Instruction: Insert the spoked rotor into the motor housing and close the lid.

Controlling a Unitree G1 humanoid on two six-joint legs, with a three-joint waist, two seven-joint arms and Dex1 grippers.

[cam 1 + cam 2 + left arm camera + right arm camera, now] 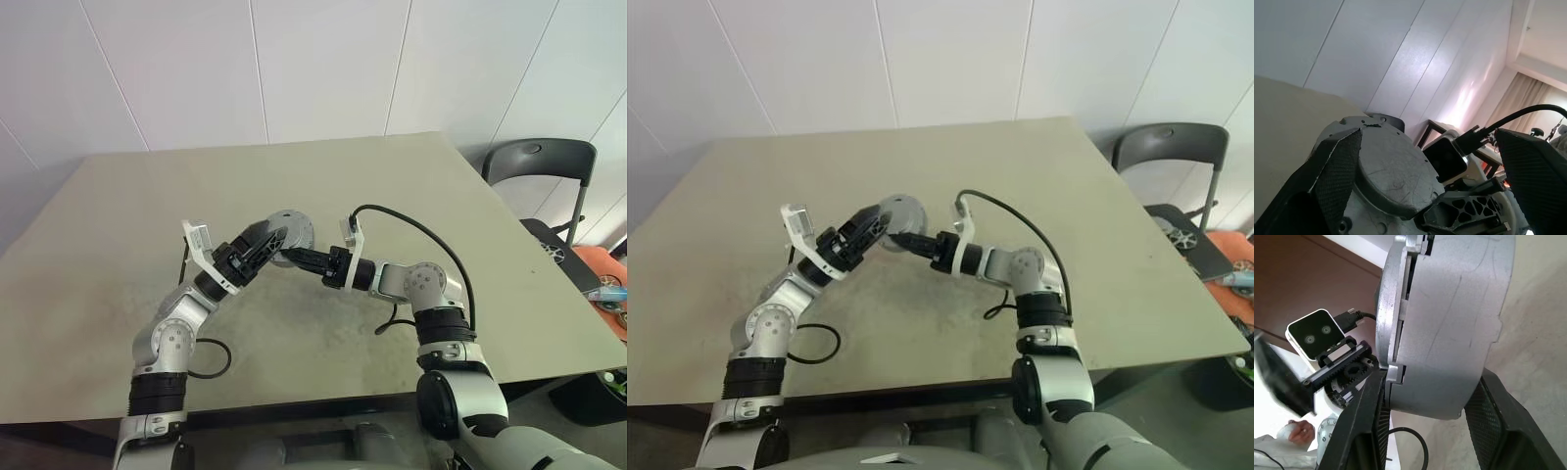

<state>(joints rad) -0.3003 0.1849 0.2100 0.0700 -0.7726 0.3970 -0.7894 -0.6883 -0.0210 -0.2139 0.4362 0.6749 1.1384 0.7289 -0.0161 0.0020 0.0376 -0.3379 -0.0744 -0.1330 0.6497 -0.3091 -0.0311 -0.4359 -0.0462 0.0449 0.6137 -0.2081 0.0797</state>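
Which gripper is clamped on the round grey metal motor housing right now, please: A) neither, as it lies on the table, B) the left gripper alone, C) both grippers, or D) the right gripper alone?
D: the right gripper has its two black fingers pressed on either side of the round grey metal motor housing, while the left gripper stands with its fingers spread wide beside it.

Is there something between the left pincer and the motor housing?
No, nothing visible stands between them. The open left pincer has its fingers on either side of the motor housing, which the right pincer grips, lifted above the table.
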